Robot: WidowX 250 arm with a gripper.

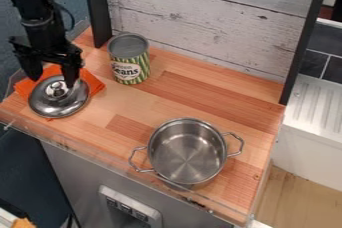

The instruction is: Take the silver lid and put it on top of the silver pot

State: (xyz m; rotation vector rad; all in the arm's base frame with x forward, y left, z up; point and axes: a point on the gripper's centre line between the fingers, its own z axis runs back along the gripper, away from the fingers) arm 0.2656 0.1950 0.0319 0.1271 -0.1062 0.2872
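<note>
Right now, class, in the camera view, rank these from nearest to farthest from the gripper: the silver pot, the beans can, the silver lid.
From the gripper:
1. Silver lid: nearest, just below it at the view's left.
2. Beans can: next, to the lid's upper right.
3. Silver pot: farthest, toward the lower right.

Black jointed arm (39,34), thin looping cable (71,17)
</note>
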